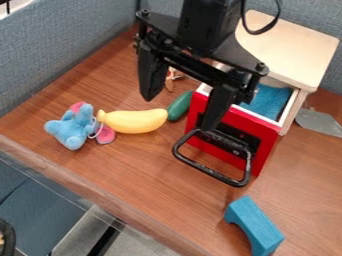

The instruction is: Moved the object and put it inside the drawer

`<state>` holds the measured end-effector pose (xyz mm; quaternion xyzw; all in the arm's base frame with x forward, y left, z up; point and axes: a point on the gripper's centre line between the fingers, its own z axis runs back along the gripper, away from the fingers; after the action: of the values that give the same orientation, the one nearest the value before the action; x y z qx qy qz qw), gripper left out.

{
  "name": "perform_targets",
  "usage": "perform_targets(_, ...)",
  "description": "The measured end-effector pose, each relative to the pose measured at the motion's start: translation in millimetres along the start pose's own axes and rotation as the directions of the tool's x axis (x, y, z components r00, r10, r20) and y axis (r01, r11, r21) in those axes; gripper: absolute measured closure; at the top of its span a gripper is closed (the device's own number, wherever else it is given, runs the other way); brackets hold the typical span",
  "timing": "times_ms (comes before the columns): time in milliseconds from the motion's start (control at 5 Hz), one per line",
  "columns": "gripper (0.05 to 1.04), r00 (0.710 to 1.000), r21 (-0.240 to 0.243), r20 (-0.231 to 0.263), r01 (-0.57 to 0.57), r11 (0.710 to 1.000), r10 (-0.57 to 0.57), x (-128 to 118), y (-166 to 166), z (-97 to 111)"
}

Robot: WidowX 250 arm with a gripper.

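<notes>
The red-fronted drawer (220, 156) stands pulled out on the desk (133, 165), presumably to admit the toy banana (133, 121) lying to its left, if that's the object meant, while the gripper (180, 110) hangs empty, fingers spread.

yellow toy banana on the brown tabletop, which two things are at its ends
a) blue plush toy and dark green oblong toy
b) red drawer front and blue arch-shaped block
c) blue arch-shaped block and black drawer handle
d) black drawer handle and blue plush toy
a: the banana has one end by the blue plush toy and the other by the dark green oblong toy.
</notes>
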<state>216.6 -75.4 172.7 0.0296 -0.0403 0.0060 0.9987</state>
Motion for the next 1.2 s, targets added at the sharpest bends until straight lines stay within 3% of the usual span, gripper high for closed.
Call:
perform_targets(200,0.083,1.0,0.009,-0.02,-0.009,1.0,0.009,-2,0,-5)
perform_targets(600,0.083,0.989,-0.015,0.04,-0.143,0.99,0.143,-8,-32,-23)
perform_targets(800,0.083,0.966,-0.015,0.087,-0.245,0.969,0.245,-2,-50,-35)
perform_targets(1000,0.083,0.874,0.0,0.183,-0.459,0.889,0.451,5,-67,-56)
perform_targets(1200,0.083,0.776,0.035,0.259,-0.602,0.797,0.575,11,-75,-72)
